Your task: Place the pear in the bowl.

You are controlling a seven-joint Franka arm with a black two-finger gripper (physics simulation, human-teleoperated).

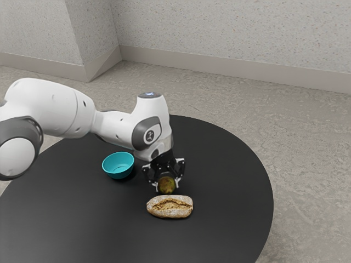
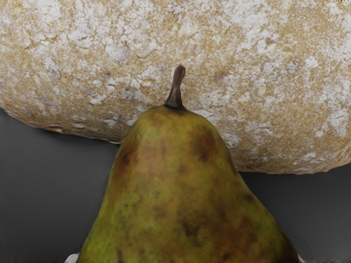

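Pear (image 2: 181, 192), green-yellow with russet brown patches, is nearest the lens in the wrist view; its broad body is at the hand, its narrow end and dark stem (image 2: 175, 90) point away from the hand, and the stem overlaps the view of a flour-dusted loaf (image 1: 170, 207). Gripper (image 1: 167, 187), black, points down in the exterior view, with its fingers (image 1: 180, 183) parted by about the pear's width, one against each flank; reading: closed onto the fruit, pear held between them. Pear location: in the grip, outside the bowl, just beside the loaf; cannot tell whether pear and loaf touch, nor whether the pear's underside meets the table. Bowl (image 1: 119, 172), teal and round, stands upright on the table (image 1: 98, 230), toward the exterior view's left of the gripper and apart from it. Loaf lies on the same table, on the exterior camera's side of the pear, its split crust facing up. Table is round, black, smooth. Arm (image 1: 60, 109), white with grey joint covers, comes in from the exterior view's left and passes behind the bowl. Beyond: mottled grey floor (image 1: 312, 164), pale speckled wall (image 1: 219, 27)
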